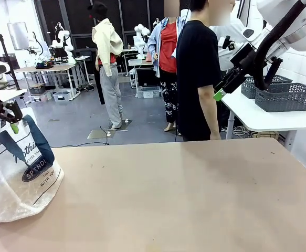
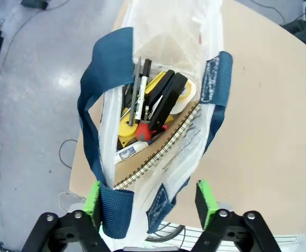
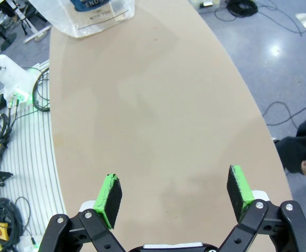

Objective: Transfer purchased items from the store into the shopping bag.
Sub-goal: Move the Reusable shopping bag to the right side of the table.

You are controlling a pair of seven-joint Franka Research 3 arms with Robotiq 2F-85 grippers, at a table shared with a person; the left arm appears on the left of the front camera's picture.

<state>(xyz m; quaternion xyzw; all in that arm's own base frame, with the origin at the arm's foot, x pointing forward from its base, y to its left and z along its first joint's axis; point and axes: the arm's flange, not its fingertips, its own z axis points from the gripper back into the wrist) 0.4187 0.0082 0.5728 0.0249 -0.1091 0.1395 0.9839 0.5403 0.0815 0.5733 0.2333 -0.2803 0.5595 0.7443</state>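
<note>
Bag (image 1: 19,173): stands at the left end of the table (image 1: 184,199), mouth up. From above, its long side runs up and down the left wrist picture. It is thin, see-through white plastic, crinkly, with blue woven straps and a dark oval logo.
Bag edge: its left side is cut off by the front picture.
In the bag: a spiral notebook (image 2: 158,157), pens (image 2: 138,92), a black and yellow tool, a red knob. They lie mixed up, so some are hard to tell apart.
Left gripper (image 2: 150,202): above the bag mouth, fingers wide apart. A blue strap (image 2: 113,212) touches one green pad (image 2: 93,202). It holds nothing.
Table: flat, smooth, tan, with a round edge.
Right gripper (image 3: 175,195): up high over the bare table, green pads spread wide, holding nothing.
Person (image 1: 197,73): stands past the far side, in a black shirt.
Baskets (image 1: 285,96): dark grey, lattice sides, on a white side table at the right, partly hidden by the right arm.
</note>
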